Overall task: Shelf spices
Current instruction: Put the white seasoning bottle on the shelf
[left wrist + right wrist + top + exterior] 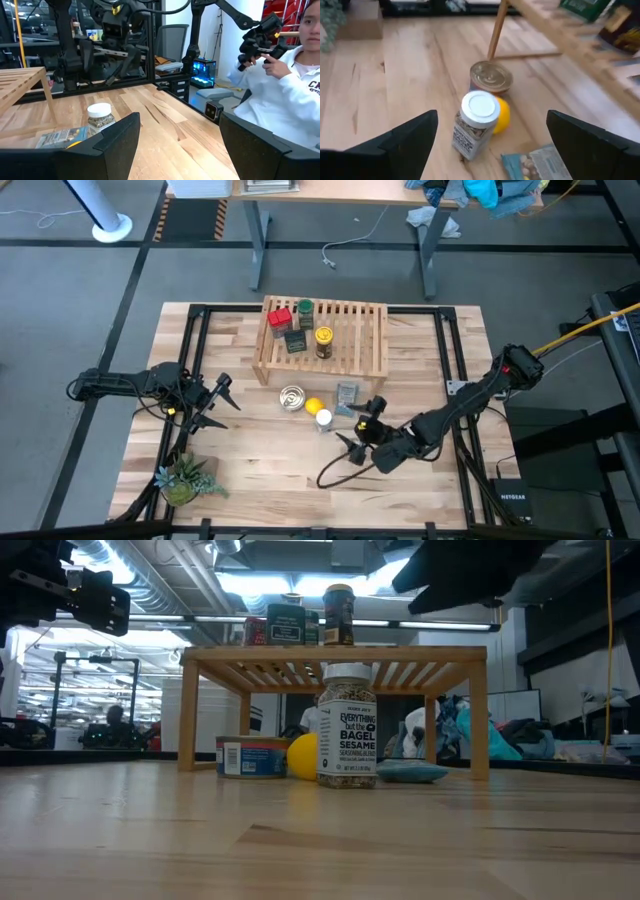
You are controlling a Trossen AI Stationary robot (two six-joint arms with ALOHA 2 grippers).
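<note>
White-lidded jar [475, 124], probably light, stiff and smooth glass, stands on the desk [250, 480] before the shelf [370, 320]'s front edge, and the right claw [487, 145], wide open and empty, should take its sides under the lid.

four spices [298, 326] on shelf [375, 340], fifth jar [323, 420] before it

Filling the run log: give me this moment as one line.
shelf: four spices on top | white-lidded jar: on table, upright | right gripper: open, beside jar | left gripper: open, idle at table's left
</note>
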